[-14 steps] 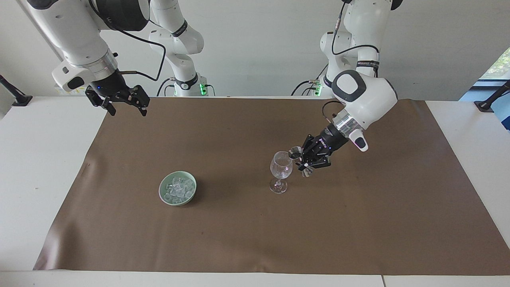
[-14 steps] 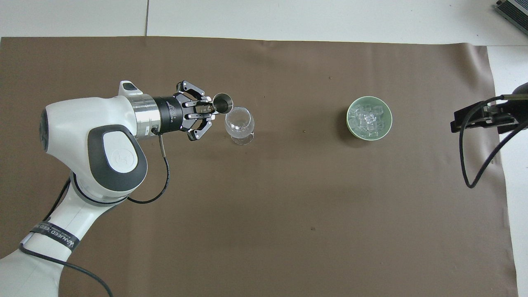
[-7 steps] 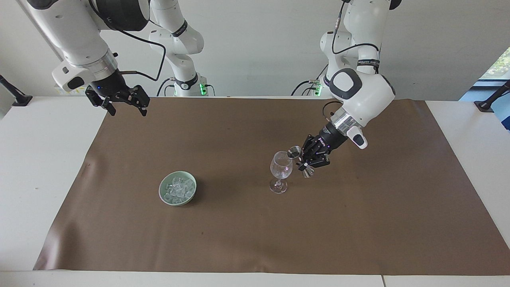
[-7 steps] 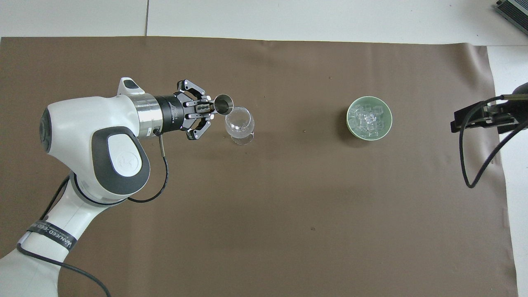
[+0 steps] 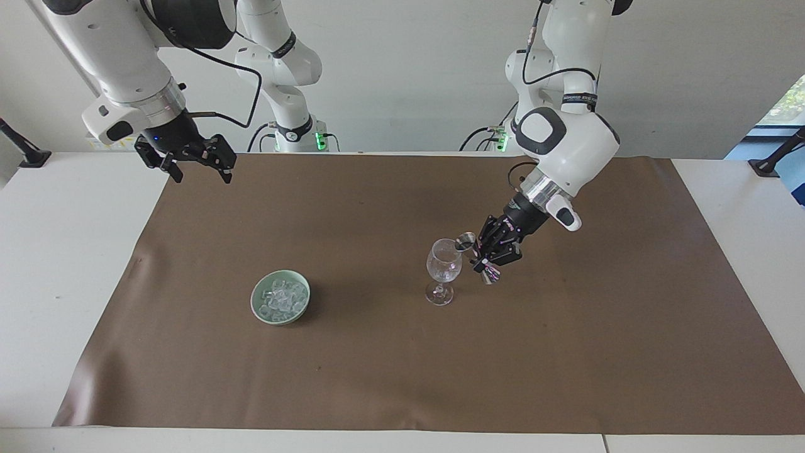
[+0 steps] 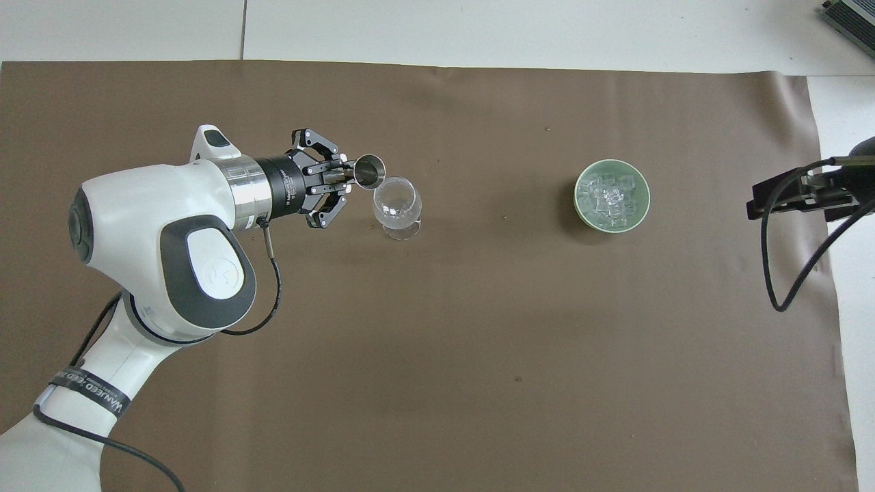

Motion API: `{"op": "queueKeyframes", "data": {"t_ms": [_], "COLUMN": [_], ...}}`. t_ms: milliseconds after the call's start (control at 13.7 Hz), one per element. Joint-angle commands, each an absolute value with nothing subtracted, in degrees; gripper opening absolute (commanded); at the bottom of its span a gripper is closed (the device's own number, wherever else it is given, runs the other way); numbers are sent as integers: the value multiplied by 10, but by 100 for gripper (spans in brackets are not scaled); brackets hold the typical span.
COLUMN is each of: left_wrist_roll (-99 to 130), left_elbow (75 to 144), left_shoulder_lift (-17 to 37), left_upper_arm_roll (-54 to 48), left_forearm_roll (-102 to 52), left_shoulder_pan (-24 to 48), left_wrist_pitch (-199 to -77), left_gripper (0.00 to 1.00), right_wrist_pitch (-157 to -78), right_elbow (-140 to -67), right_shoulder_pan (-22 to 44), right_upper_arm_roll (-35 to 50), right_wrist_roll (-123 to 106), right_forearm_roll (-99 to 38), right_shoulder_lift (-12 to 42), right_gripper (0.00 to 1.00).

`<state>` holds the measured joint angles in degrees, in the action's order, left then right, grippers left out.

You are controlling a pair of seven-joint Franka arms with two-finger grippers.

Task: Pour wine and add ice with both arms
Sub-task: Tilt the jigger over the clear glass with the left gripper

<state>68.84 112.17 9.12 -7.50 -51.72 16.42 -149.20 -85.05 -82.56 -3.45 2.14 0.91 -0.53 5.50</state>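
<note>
Now, pour: the left end effector is clenched on a small metal measuring cup, tipped at the rim of the wine glass, centre-right of the facing frame.
Change: against a second ago the left arm's wrist has turned a little, the cup tilted further.
Meaning: the pour looks nearly finished; ice likely follows.
Ice: the ice lies untouched in the green bowl, lower left of centre.
Right end effector: released, empty, waiting unmoved over the brown mat's upper-left corner on the counter.
</note>
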Motion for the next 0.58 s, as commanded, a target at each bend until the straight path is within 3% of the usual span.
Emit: {"op": "queueKeyframes", "data": {"t_ms": [0, 511], "left_wrist_roll": [670, 642], "left_elbow": [1146, 1151], "left_shoulder_lift": [72, 73], "left_upper_arm_roll": [-66, -66], "left_forearm_roll": [-503, -502], "left_shoulder_pan": [182, 196], "left_wrist_pitch": [-1518, -1563], "left_gripper": [0, 0], "right_wrist_pitch": [-860, -860], "right_elbow": [-838, -838], "right_shoulder_pan": [-34, -34], "right_upper_arm_roll": [16, 16], "right_wrist_roll": [-1, -1], "right_forearm_roll": [-17, -17], "right_shoulder_lift": [47, 47], "right_gripper": [100, 100]}}
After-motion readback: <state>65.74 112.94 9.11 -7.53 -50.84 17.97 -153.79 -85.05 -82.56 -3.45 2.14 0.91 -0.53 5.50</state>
